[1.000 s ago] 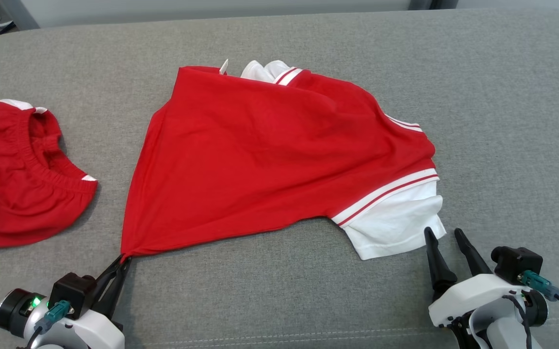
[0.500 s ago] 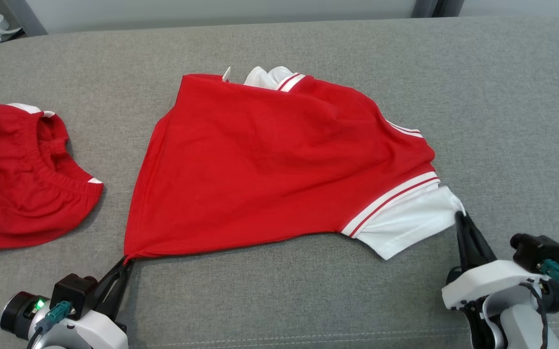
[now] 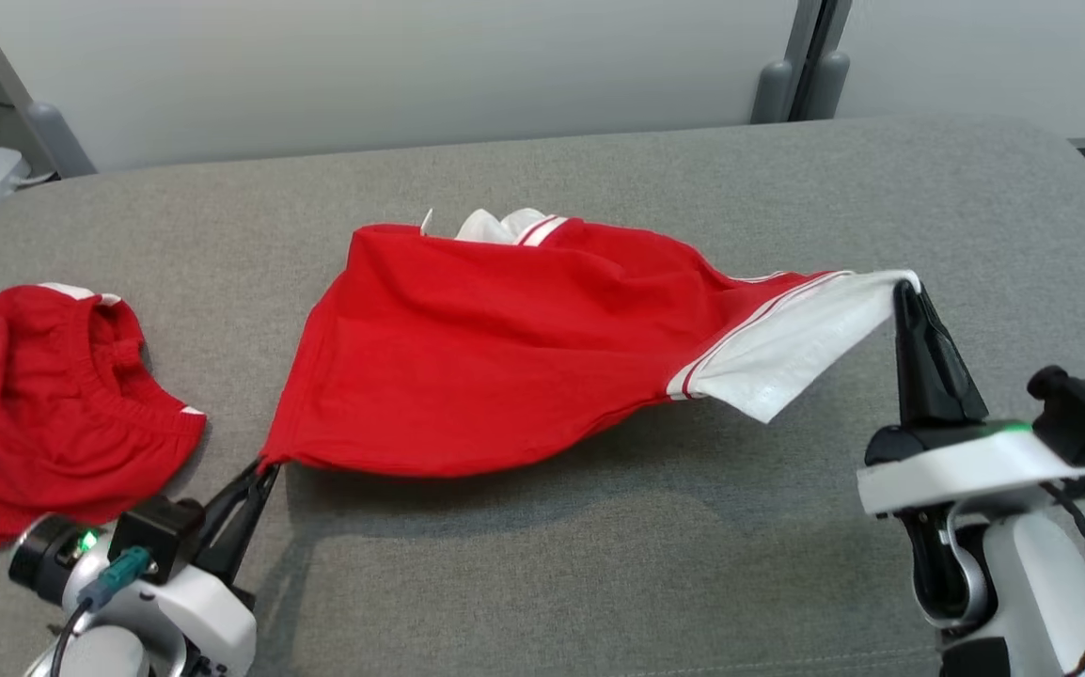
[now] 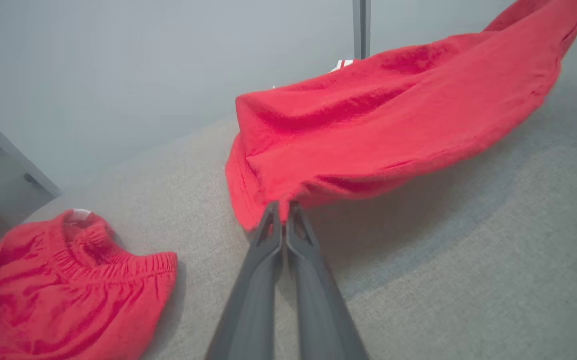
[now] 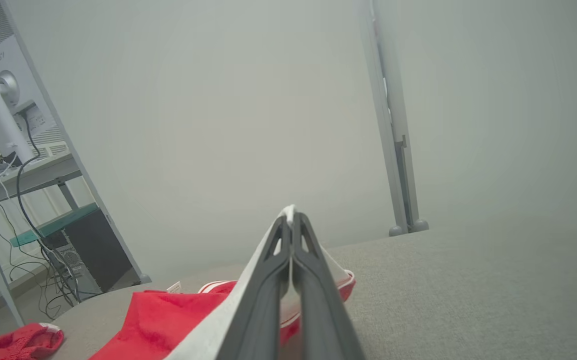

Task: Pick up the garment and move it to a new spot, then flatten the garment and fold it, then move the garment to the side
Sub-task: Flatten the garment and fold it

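Note:
The garment (image 3: 495, 357) is a red shirt with white striped sleeves, hanging stretched above the grey cushion between my two grippers. My left gripper (image 3: 265, 467) is shut on its lower left hem corner, seen close in the left wrist view as the gripper (image 4: 281, 209) pinching red cloth (image 4: 378, 130). My right gripper (image 3: 907, 290) is raised and shut on the tip of the white sleeve (image 3: 796, 348). In the right wrist view the gripper (image 5: 291, 220) holds white fabric, with the red shirt body (image 5: 168, 320) below. The collar (image 3: 505, 227) still rests on the cushion.
A second red garment (image 3: 44, 404) with an elastic waistband lies bunched at the left, also in the left wrist view as the bunched red garment (image 4: 63, 290). The grey cushion (image 3: 599, 564) ends at a pale wall behind. A desk with cables (image 5: 13, 180) stands off to the left.
My right gripper closed on the white sleeve and lifted it up and to the right, pulling the shirt taut off the cushion. The head camera tilted up, showing the wall.

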`<state>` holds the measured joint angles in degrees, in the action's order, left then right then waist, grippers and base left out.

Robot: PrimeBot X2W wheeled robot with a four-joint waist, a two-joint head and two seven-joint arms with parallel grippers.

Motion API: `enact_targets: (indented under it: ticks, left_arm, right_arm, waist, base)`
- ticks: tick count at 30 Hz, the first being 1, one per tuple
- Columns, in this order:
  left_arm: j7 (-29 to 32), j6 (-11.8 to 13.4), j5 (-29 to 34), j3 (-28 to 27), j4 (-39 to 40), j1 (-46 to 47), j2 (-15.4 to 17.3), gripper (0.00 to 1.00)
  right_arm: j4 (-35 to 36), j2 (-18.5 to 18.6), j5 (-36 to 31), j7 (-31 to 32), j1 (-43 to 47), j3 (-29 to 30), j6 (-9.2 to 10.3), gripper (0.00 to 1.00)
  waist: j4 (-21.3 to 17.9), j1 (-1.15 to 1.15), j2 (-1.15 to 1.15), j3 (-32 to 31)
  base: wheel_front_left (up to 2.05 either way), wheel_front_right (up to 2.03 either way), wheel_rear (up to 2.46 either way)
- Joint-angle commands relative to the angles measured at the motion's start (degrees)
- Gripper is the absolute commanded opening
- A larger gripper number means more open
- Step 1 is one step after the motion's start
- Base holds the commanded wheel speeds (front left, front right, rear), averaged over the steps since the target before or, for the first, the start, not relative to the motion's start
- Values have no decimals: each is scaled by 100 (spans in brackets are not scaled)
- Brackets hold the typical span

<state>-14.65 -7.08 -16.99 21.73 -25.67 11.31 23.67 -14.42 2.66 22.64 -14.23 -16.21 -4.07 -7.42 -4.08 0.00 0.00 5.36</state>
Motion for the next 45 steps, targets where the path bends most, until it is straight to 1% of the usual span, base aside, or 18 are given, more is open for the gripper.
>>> enact_targets:
  ticks: [1,4,8,10,15,18,20,23,25,27,29,30,33,35,38,41,43,45]
  left_arm:
    - [-35,-41,-61,0,137,608,359,0]
    - [-35,-41,-240,314,57,1188,673,0]
    - [-35,-41,-512,328,-89,2107,1045,0]
    - [-35,-41,-579,302,-110,2306,1110,0]
    - [-23,-41,-989,209,-166,2897,1280,0]
    - [47,-41,-1173,227,-157,2920,1313,0]
    - [137,-41,-1263,353,-213,2745,1284,0]
    - [288,-41,-1526,687,-296,2330,1188,0]
    - [504,-41,-1885,1005,-264,1989,1106,0]
    - [863,-41,-2233,1428,-105,1686,1140,0]
    - [1293,-41,-2729,1824,196,1425,1185,0]
    - [1509,-41,-2963,2003,360,1310,1262,0]
    - [2069,-41,-3669,2360,878,1029,1616,0]
    - [2254,-41,-3990,2459,1193,955,1958,0]
    - [2411,-41,-4421,2557,1504,977,2396,0]
    - [2523,-41,-5079,2624,1754,1229,2598,0]
    - [2622,-41,-5411,2640,1770,1564,2689,0]
    - [2830,-41,-5796,2631,1696,1973,2710,0]
  right_arm:
    - [92,21,-22,-77,-454,-239,-7,0]
    - [-79,21,-2,-77,-947,-394,-7,0]
    - [-207,21,8,-77,-1707,-464,-7,0]
    - [-212,21,25,-77,-1882,-440,-7,0]
    - [-198,21,22,-77,-2377,-361,-7,0]
    - [-165,79,91,-6,-2275,-239,-7,0]
    - [-224,126,97,146,-2101,-301,-7,0]
    - [-333,173,182,406,-1731,-538,-7,0]
    - [-348,230,277,589,-1469,-751,-7,0]
    - [-294,324,478,924,-1170,-1039,-7,0]
    - [-168,474,788,1516,-800,-1385,-7,0]
    - [-50,570,930,1831,-622,-1554,-7,0]
    - [475,767,1228,2770,-151,-1821,-7,0]
    - [857,776,1299,3418,108,-1882,-7,0]
    - [1324,571,1058,4291,287,-1852,-7,0]
    - [1414,142,643,4999,17,-1706,-7,0]
    - [1235,37,373,5299,-476,-1586,-7,0]
    - [977,27,641,5151,-1171,-1428,-7,0]
  waist:
    - [-48,0,0,-229]
    - [-43,0,0,-361]
    - [-18,0,0,-462]
    - [-9,0,0,-481]
    - [52,0,0,-619]
    - [108,0,0,-713]
    - [122,0,0,-731]
    - [124,0,0,-726]
    - [115,0,0,-708]
    - [120,0,0,-682]
    - [143,0,0,-618]
    - [140,0,0,-570]
    - [114,0,0,-255]
    - [97,0,0,42]
    - [63,0,0,596]
    - [-1,0,0,1279]
    - [-58,0,0,1750]
    - [-122,0,0,2157]
  base:
    - [0,0,0]
    - [0,0,0]
    - [0,0,0]
    - [0,0,0]
    - [0,0,0]
    - [0,0,0]
    - [0,0,0]
    - [0,0,0]
    - [0,0,0]
    - [0,0,0]
    - [0,0,0]
    - [0,0,0]
    - [0,0,0]
    - [0,0,0]
    - [0,0,0]
    - [0,0,0]
    - [0,0,0]
    - [0,0,0]
